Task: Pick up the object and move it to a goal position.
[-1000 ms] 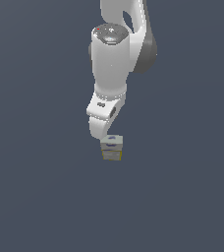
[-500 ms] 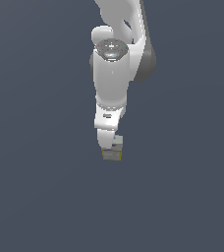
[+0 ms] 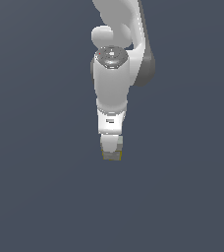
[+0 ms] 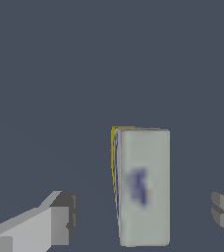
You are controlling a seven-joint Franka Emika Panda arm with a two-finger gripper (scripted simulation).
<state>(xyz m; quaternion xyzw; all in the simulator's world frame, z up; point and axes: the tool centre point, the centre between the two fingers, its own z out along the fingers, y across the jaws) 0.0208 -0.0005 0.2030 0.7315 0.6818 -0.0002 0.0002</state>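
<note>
- Now the arm (image 3: 113,83) has come straight down over the box (image 4: 142,186), so the grasp looks close.
- Gripper (image 4: 143,216) is spread wide, holding nothing; the box stands between its fingers (image 4: 60,219), touching neither.
- Count: one box, one gripper, two fingers.
</note>
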